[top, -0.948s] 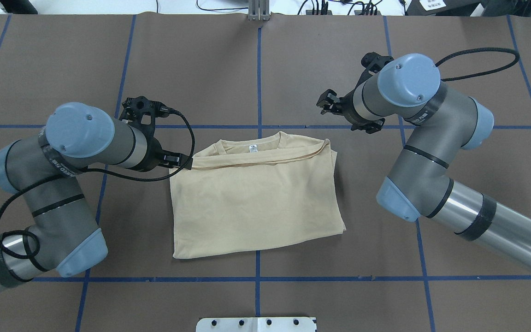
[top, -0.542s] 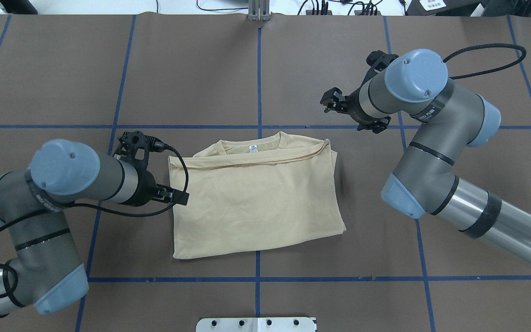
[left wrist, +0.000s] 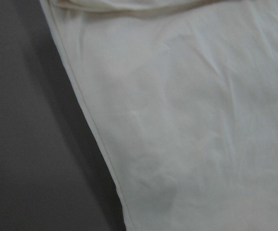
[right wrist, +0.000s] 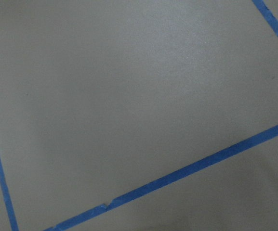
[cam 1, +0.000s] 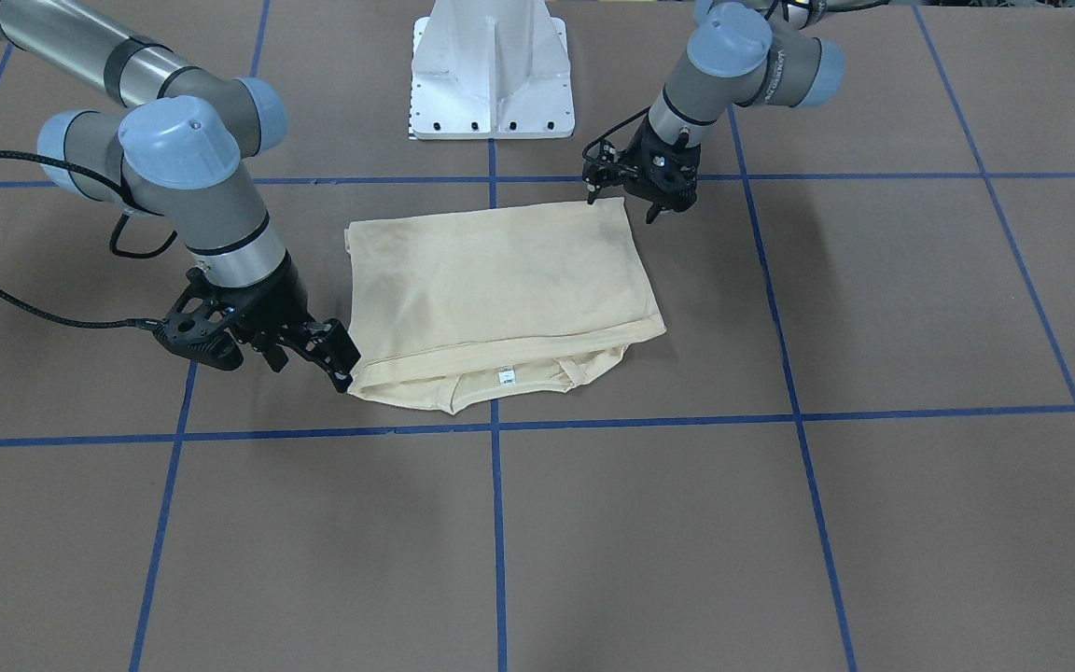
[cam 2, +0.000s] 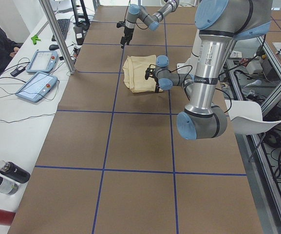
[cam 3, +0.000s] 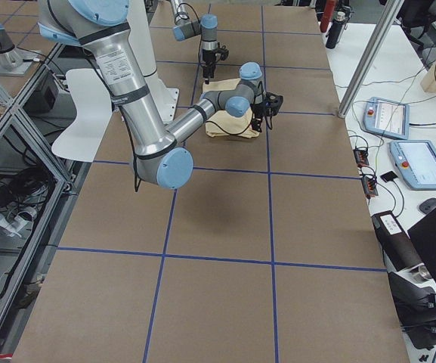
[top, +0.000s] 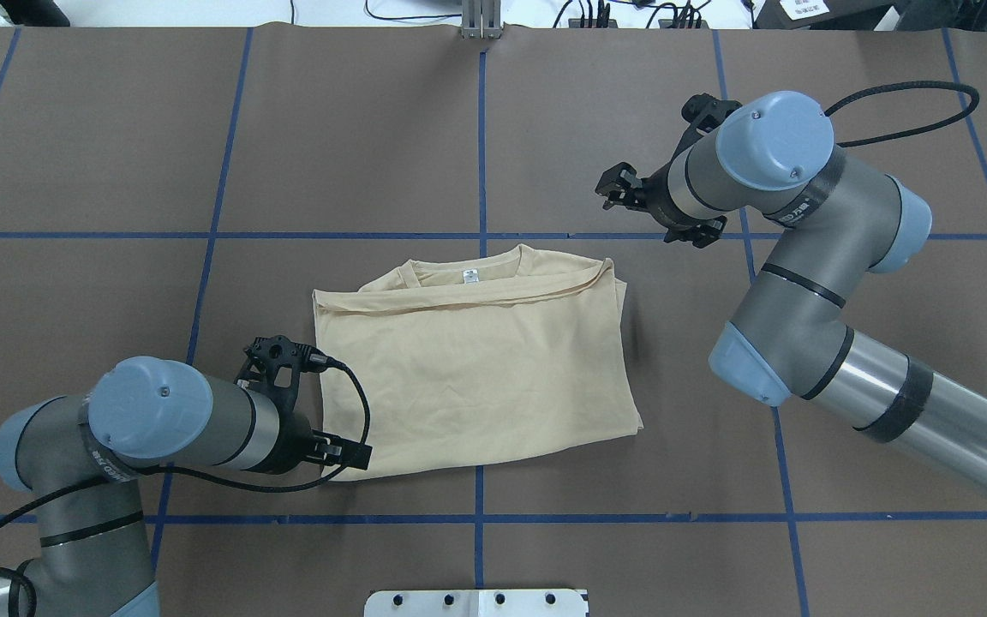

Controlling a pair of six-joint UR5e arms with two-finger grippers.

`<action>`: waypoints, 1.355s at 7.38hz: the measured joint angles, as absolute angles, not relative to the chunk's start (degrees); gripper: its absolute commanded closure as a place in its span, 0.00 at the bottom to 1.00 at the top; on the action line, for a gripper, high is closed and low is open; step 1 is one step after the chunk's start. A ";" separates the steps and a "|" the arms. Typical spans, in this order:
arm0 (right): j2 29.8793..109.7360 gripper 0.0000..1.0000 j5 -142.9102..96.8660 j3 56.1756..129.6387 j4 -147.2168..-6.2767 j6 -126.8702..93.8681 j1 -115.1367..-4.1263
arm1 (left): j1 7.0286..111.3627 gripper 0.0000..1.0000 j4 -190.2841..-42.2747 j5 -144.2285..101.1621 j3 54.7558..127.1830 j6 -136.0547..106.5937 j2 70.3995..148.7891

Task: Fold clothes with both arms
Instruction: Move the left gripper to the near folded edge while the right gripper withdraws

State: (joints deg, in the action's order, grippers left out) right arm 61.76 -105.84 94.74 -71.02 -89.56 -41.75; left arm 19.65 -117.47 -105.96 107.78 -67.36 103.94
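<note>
Shirt [top: 476, 368] lies folded mid-worktop [top: 202, 128], both pincers empty.
Left pincer [top: 361, 452] gapes at the near hem corner; right pincer [top: 607, 190] hangs open past the far right corner. Thin, limp cloth looks floppy: pinch doubled corners.

Robotics lab: tape-gridded table [top: 596, 111], teach pendants [cam 2: 37, 87], alu frame [cam 2: 56, 34].

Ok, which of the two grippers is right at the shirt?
The left gripper, at the hem corner of the shirt, its wrist view full of cream fabric. The right gripper hangs past the collar end, seeing only table and blue tape.
</note>
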 measured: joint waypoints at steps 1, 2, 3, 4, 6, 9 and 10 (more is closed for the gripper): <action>61.73 0.00 -105.88 94.77 -71.02 -89.56 -41.75 | 18.81 0.19 -117.50 -105.65 107.74 -67.73 103.88; 61.71 0.00 -105.90 94.84 -71.02 -89.56 -41.75 | 18.09 0.22 -117.50 -105.48 107.63 -67.87 103.84; 61.71 0.00 -105.90 94.88 -71.01 -89.56 -41.75 | 17.57 0.34 -117.51 -105.42 107.50 -67.91 103.82; 61.70 0.00 -105.91 94.90 -71.02 -89.56 -41.75 | 17.25 0.50 -117.51 -105.41 107.47 -68.01 103.80; 61.70 0.00 -105.91 94.92 -71.02 -89.56 -41.75 | 17.10 1.00 -117.51 -105.44 107.58 -68.82 103.80; 61.78 0.00 -105.80 94.98 -70.96 -89.56 -41.75 | 17.21 1.00 -117.41 -105.38 107.94 -69.10 103.41; 61.83 0.00 -105.76 94.99 -70.94 -89.56 -41.73 | 17.35 1.00 -117.32 -105.38 108.75 -68.90 102.53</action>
